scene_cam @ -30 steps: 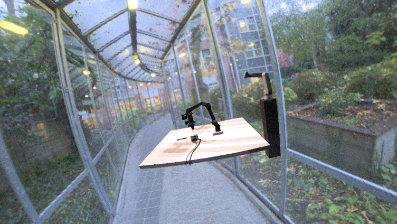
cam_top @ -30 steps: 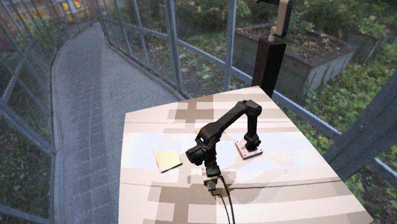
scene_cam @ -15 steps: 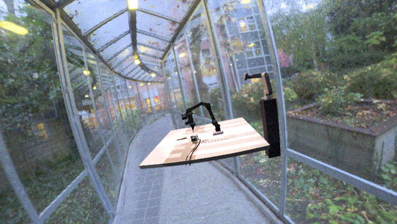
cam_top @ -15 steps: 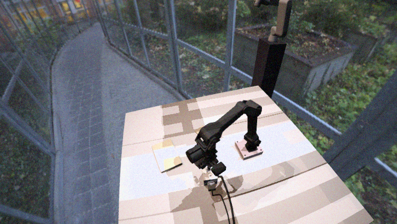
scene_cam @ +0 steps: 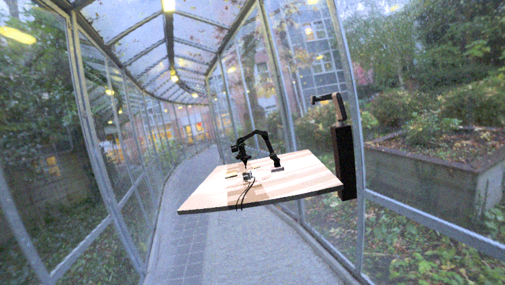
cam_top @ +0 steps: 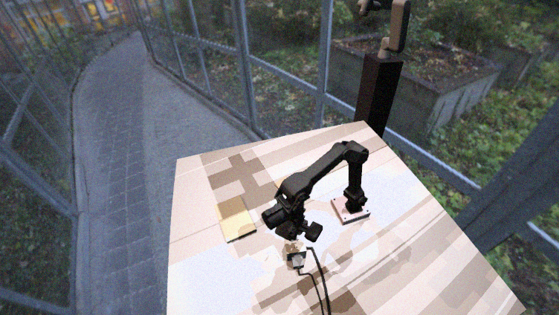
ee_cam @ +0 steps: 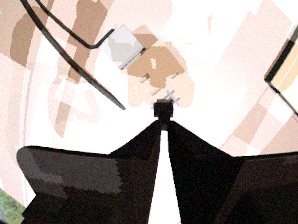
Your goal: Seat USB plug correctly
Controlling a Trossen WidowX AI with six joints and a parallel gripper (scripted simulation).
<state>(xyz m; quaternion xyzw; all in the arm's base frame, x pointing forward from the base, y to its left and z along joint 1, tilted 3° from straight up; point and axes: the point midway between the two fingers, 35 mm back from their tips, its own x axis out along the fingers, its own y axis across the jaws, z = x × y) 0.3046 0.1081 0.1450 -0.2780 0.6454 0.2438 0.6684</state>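
A flat yellow pad point(cam_top: 236, 218) lies farthest left on the table point(cam_top: 430, 270), well apart from the work and, by its distance, not at risk. Next comes the gripper point(ee_cam: 162, 117), its fingers pinched nearly together on the small dark USB plug point(ee_cam: 162, 108), lifted out and held above the table, probably so it can be turned the right way round before going back in. Below and just beyond it sits the power cube point(cam_top: 296, 258), upright on the table; its top socket appears to hold nothing now, though the socket itself is too small to make out. Two black cables point(cam_top: 319, 273) trail from the cube toward the near table edge. Farther right, the arm's base plate point(cam_top: 365, 215) is fixed.
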